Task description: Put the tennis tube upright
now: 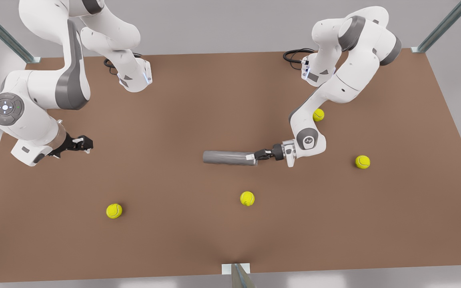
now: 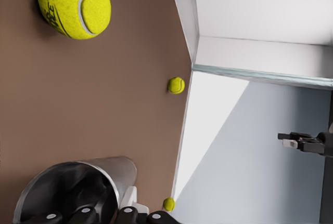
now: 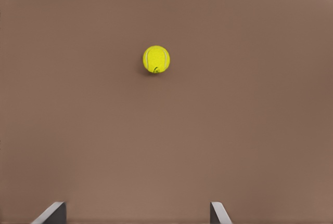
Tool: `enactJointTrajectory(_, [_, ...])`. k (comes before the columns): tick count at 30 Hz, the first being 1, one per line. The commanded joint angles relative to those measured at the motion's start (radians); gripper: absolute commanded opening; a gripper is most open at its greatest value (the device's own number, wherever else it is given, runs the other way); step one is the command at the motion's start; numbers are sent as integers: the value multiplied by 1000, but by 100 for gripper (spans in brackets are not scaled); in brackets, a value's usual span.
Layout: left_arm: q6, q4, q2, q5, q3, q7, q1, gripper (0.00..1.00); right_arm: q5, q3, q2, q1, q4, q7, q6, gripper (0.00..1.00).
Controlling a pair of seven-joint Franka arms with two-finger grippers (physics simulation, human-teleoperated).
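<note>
The tube (image 1: 229, 157) lies flat mid-surface (image 1: 198, 108). The left tool (image 1: 261, 155) is closed on its open end, one finger inside the rim, a hold that suits tipping it upright. The right tool (image 1: 83, 144) waits at the front view's left, fingers spread and empty, above bare surface.

Your left gripper (image 1: 256, 157) reaches out level from its bent wrist, fingers closed on something. Your right gripper (image 1: 88, 145) waits, fingers (image 3: 52, 213) spread apart.
</note>
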Motion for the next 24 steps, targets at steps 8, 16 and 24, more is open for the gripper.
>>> enactJointTrajectory(8, [25, -2, 0, -34, -12, -2, 8, 21, 0, 0, 3, 3, 0, 2, 2, 100])
enactJointTrajectory(16, [25, -6, -37, -32, -60, -78, 70, 21, -1, 0, 8, 12, -2, 3, 1, 100])
enactJointTrajectory(24, [12, 29, -107, 87, -63, -334, 103, 21, -1, 0, 8, 12, -2, 3, 2, 100])
